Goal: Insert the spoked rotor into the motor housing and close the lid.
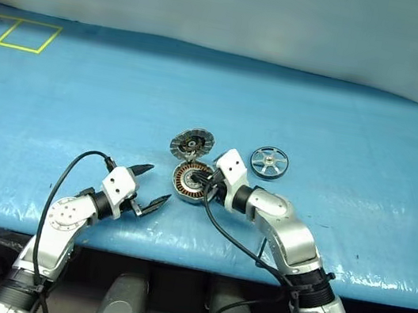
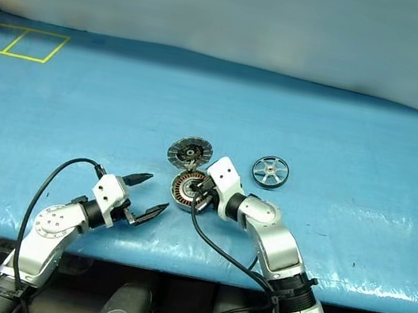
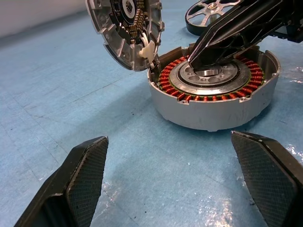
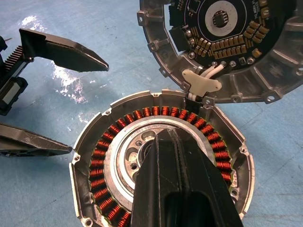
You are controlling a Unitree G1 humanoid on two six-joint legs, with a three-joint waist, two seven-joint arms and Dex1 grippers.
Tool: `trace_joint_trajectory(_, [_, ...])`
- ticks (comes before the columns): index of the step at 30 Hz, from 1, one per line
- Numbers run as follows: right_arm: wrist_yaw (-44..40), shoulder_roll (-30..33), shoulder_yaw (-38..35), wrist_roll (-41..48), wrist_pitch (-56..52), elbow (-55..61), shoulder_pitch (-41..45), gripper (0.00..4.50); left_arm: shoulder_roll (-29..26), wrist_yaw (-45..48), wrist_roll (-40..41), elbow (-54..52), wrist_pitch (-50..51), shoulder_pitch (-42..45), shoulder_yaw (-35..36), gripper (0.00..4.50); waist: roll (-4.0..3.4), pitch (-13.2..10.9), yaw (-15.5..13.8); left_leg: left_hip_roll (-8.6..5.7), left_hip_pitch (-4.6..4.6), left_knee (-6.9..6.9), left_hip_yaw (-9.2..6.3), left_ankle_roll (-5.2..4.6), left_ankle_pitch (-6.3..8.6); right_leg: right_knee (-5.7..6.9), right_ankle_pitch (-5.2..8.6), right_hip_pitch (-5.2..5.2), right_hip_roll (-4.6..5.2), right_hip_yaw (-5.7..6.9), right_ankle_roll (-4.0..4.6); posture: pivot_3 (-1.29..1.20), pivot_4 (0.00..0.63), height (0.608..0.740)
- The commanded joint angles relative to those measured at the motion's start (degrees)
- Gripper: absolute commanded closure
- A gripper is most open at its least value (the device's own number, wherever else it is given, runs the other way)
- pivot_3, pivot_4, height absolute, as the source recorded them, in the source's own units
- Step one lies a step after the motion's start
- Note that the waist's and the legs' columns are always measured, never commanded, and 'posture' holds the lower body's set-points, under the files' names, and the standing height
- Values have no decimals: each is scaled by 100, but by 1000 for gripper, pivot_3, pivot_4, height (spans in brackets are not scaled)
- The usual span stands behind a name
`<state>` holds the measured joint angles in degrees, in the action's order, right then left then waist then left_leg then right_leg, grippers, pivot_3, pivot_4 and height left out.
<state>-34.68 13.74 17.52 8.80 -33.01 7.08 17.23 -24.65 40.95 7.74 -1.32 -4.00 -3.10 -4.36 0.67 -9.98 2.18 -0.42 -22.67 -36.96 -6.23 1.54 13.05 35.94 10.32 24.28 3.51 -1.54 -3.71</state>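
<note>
Two grippers work over the blue table (image 1: 370,151). The left gripper (image 1: 153,187) waits spread wide near the motor housing (image 3: 213,90), whose lid (image 1: 192,144) stands open. The right gripper (image 3: 199,59), pinched shut and empty, tips into the housing's hub. The spoked rotor (image 1: 269,162) lies apart, unfetched, so insertion hasn't begun; next the right gripper likely must withdraw and grasp it.

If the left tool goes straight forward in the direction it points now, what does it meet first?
Most likely the motor housing, at its near outer wall. The left tool stands open and apart from it, with bare table cover between them.
</note>
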Motion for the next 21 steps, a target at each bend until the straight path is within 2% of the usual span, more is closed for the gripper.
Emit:
trace_joint_trajectory(1, [-14,-13,-70,95,1,305,92,4485,29,-30,21,-22,-99,42,8,0,0,0,0,0,0,0,0,0,0,0,0,0,0,0,0,0,150,740])
trace_joint_trajectory(16, [-63,68,180,6,-110,230,53,4485,67,-106,22,-51,-34,-3,3,0,0,0,1,0,1,0,0,0,0,0,0,0,0,0,0,0,150,740])
trace_joint_trajectory(21, [159,236,555,-548,-135,-162,7,4485,66,-137,13,-41,-41,-10,8,0,0,5,6,0,6,0,0,0,0,1,0,-4,0,0,0,0,150,740])
